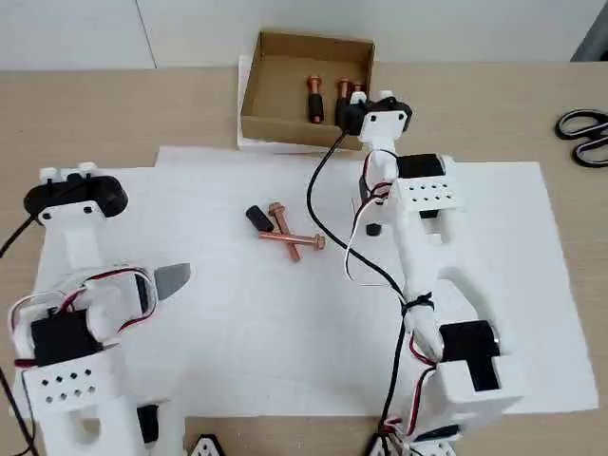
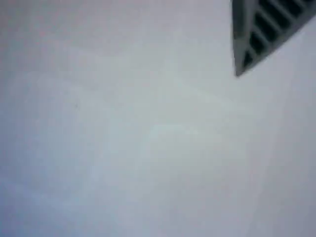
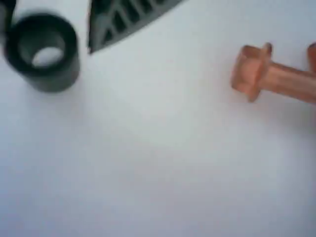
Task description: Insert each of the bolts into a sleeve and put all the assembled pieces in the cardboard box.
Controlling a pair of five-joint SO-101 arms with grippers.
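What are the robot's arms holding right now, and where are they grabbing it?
Nothing. The left end effector hangs over bare paper, and a sleeve is between the right end effector's open fingers, and a bolt lies loose nearby.

table (image 1: 95,104): light wood | white sheet (image 1: 237,323): spread across it | scissors (image 1: 584,136): right edge | wall (image 1: 427,24): white

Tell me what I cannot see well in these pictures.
High view: the right arm covers the box's near right corner, so the pieces inside cannot be counted.
High view: the edge cuts off the scissors.
Right wrist view: the edge cuts off the bolt's shank.
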